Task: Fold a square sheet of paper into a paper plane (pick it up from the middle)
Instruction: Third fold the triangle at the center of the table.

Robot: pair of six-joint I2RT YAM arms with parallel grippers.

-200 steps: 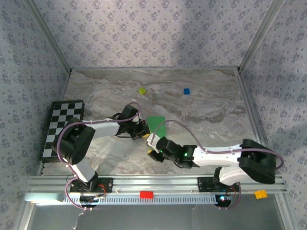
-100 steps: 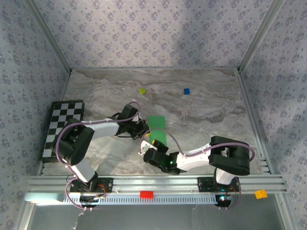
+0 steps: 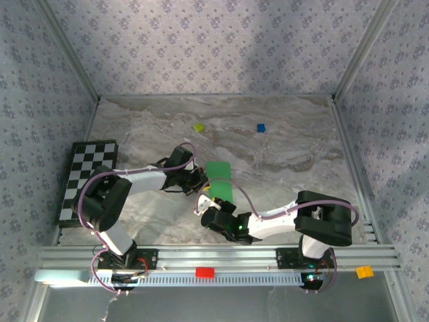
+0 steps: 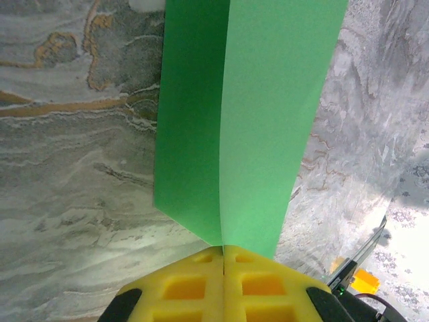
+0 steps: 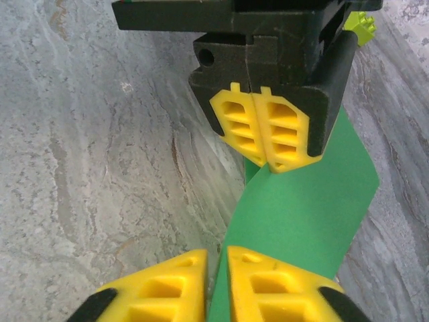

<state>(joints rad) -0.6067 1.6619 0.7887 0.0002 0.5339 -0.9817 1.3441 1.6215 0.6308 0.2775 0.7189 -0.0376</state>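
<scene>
While the square sheet of paper (image 4: 248, 114) is doubled along one lengthwise crease and held up off the tabletop (image 3: 281, 144), the nose and wing folds look undone, so I judge the plane barely begun. One sheet, two grippers: the left gripper (image 5: 266, 161) has its fingers pressed together pinching the sheet's edge, and the right gripper (image 5: 216, 278) has its fingers nearly together around the same edge.

a grey marbled surface (image 3: 288, 144) sits boxed in by walls (image 3: 201, 47) papered with a small floral print. pale metal rails (image 3: 221, 255) frame its near edge, and soft light falls evenly.
</scene>
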